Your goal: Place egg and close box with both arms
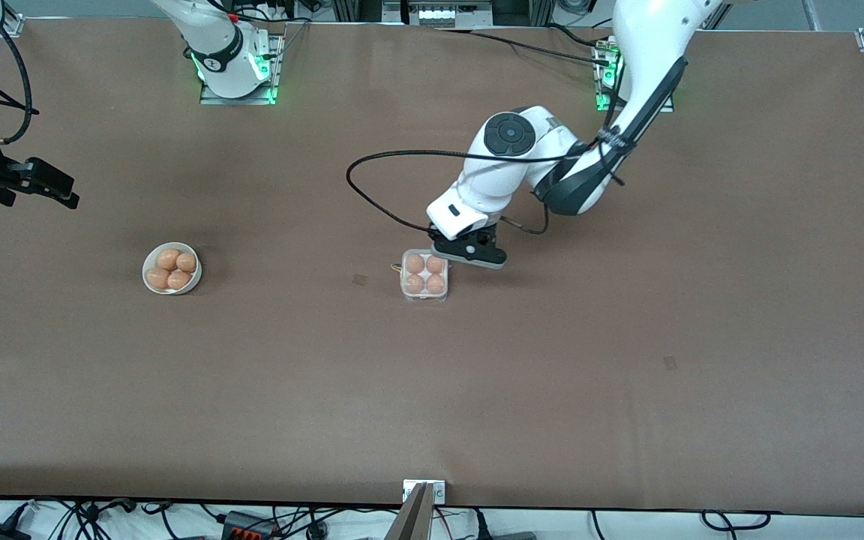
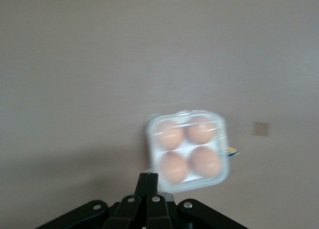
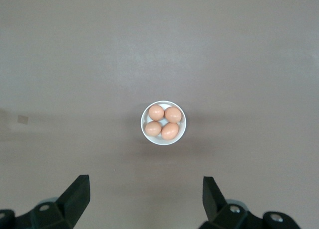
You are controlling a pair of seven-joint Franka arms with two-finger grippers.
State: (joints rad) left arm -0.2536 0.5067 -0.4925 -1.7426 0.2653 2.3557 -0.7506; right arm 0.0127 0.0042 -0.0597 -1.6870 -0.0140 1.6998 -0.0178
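**Front view: four eggs in the box, left gripper shut beside it**

Front view shows the box (image 1: 424, 275) near the middle of the brown tabletop (image 1: 552, 375), each of its four wells holding an orange-brown egg (image 1: 415, 263). In the left wrist view a clear lid seems to lie over the eggs, though blur makes it hard to say whether it is fully down. The left gripper (image 1: 469, 253) is in the air beside the box toward the left arm's end of the tabletop; its jaws are pressed together and hold nothing, their tips at the box's rim in the left wrist view (image 2: 148, 181).

A round white bowl (image 1: 172, 268) with four more eggs stands well apart from the box, toward the right arm's end. The right gripper (image 3: 144, 194) hangs high above the tabletop near the bowl, jaws spread wide and empty; that arm waits. A small dark square mark (image 1: 359, 280) lies on the tabletop just beside the box.
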